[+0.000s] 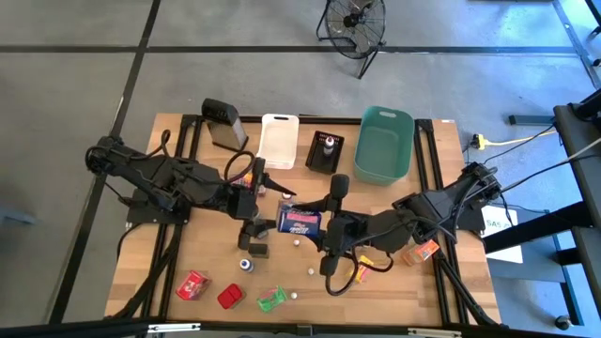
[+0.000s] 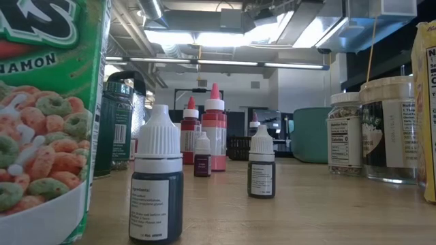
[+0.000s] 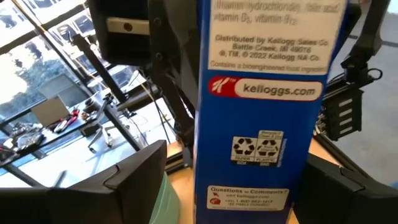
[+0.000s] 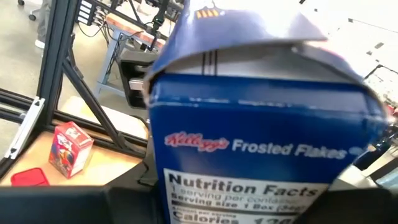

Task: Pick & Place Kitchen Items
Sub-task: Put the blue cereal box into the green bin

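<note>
Handing over the blue cereal box (image 1: 300, 222) mid-surface.
Light, crushable card: right claw (image 1: 328, 228) grips one end; left claw (image 1: 267, 223) stands open around the other.

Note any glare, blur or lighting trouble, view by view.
High view: even light, soft shadows, blue box sharp. Low view: ceiling lights blown out, near cereal box soft and cropped. Left wrist view: bright windows wash out the background. Right wrist view: the box top fills the frame, slightly blurred.
</note>
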Available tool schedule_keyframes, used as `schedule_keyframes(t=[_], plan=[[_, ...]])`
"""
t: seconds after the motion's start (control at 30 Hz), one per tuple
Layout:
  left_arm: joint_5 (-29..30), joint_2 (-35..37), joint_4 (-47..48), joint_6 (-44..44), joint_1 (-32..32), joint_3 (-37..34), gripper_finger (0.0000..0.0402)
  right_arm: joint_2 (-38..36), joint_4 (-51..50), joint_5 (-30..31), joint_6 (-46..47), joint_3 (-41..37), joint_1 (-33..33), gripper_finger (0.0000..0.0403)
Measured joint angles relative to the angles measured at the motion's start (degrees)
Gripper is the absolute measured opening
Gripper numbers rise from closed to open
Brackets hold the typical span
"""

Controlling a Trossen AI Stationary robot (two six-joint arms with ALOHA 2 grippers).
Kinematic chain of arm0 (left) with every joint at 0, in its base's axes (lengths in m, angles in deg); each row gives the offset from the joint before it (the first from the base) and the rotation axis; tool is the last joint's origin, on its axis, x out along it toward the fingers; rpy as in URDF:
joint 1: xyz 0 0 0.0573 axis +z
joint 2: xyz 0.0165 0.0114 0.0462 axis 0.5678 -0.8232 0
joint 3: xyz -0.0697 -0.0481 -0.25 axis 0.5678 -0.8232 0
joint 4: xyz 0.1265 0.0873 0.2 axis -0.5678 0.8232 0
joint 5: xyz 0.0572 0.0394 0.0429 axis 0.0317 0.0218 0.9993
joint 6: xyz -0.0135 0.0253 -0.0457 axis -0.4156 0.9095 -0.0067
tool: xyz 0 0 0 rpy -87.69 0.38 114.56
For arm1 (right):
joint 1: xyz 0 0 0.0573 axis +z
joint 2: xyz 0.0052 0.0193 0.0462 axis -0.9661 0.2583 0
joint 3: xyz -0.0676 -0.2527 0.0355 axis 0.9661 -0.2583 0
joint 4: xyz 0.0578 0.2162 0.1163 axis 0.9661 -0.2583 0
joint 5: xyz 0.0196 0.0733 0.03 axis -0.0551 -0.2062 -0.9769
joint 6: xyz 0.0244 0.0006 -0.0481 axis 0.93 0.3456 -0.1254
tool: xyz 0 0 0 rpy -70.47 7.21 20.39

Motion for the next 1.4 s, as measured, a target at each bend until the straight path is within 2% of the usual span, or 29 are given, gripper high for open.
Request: schedule_keyframes(t=[0.23,0.63,0.8,1.17,1.3,1.4], plan=[[0.16,-0.11,0.05,-0.32,0.03,-0.04,0.0281,-0.02,0.03,-0.54,0.00,0.00,-0.46,0.0176],[0.27,-0.20,0.15,0.62,0.03,-0.09,0.0177,-0.10,-0.02,-0.62,-0.02,0.00,-0.85,0.0176],[0.46,-0.22,0.17,0.73,0.03,-0.09,0.0158,-0.10,-0.34,-0.56,0.02,0.00,-0.85,0.0182],[3.50,-0.26,1.28,-0.93,-0.02,-0.09,0.0161,-0.10,0.73,12.14,-4.71,0.00,3.55,0.0259],[4.07,-0.26,3.14,-4.22,-0.02,-0.09,0.0162,-0.08,1.05,16.63,-7.48,0.28,5.10,0.0268],[6.67,-0.26,5.47,-5.93,-0.02,-0.09,0.0162,-0.08,1.12,18.83,-7.52,0.44,5.44,0.0268]])
